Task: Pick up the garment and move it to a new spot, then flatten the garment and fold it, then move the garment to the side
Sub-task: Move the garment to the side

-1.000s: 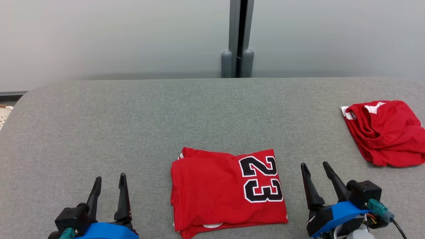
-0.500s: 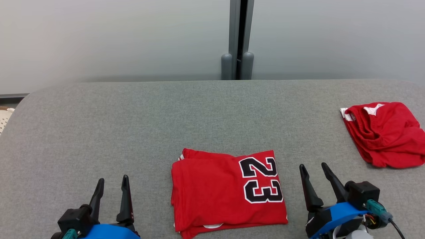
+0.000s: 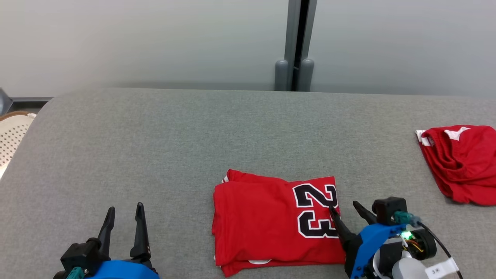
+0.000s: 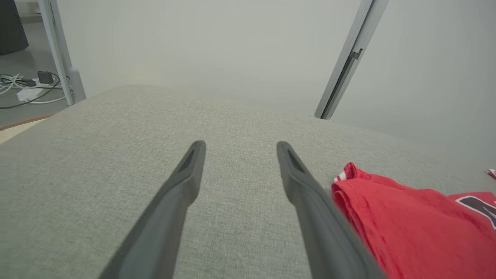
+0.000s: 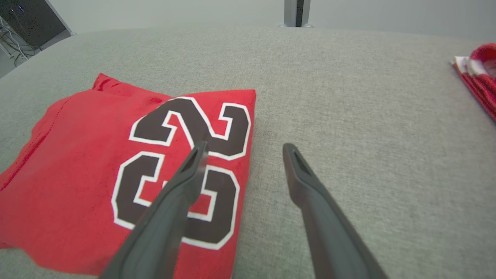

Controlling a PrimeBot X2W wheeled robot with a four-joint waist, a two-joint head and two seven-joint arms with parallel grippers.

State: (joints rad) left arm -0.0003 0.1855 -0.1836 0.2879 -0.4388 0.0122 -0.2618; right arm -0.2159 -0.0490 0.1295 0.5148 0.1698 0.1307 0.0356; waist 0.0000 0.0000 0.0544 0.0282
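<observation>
Head view has the garment point(image 3: 271, 221) folded flat on the counter point(image 3: 155, 147), grey post point(image 3: 296, 46) well behind it: folding looks done, the sideways move remains. Right gripper point(image 3: 343, 206) straddles its right edge, fingers wide and empty; left gripper point(image 3: 125, 207), likewise spread and empty, sits well left of it.

The folded shirt point(image 3: 271, 228) lay on the padded table point(image 3: 155, 135) between the two grippers. It was to the right of the left gripper point(image 3: 125, 207), with bare table between them. The right gripper point(image 3: 343, 206) straddled the shirt's right edge, its left finger over the shirt and its right finger over bare table. A second, crumpled garment point(image 3: 461, 162) lay ahead and well to the right of that gripper. A post point(image 3: 296, 42) stood beyond the table's far edge.
</observation>
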